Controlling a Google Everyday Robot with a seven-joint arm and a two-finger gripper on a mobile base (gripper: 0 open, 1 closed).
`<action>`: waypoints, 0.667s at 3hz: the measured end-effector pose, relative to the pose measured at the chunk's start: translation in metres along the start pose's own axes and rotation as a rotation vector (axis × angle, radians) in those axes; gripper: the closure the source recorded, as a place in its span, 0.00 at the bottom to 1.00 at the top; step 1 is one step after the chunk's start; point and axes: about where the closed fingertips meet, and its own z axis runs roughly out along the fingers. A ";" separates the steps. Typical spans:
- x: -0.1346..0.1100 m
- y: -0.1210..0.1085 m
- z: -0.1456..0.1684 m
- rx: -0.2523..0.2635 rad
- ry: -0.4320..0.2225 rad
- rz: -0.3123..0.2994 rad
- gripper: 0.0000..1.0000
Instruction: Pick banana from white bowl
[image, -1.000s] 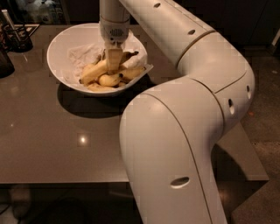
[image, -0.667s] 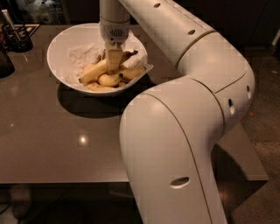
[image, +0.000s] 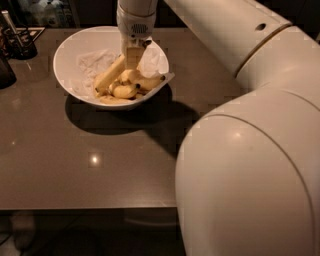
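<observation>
The white bowl (image: 70, 55) stands at the back left of the brown table, lined with crumpled white paper. Several yellow bananas lie in it. The banana (image: 109, 76), the longest one, slants from the bowl's middle up to the right. My gripper (image: 132, 59) hangs at a slight tilt from the white wrist into the bowl and meets the upper end of that banana. Shorter bananas (image: 135, 85) lie just below and to the right of the gripper.
The brown table (image: 90, 165) reaches to the front edge. A dark holder with utensils (image: 17, 42) stands at the back left corner. My large white arm (image: 250, 165) fills the right side of the view.
</observation>
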 end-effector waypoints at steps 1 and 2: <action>-0.004 0.013 -0.023 0.056 -0.071 -0.019 1.00; -0.004 0.032 -0.037 0.089 -0.170 -0.025 1.00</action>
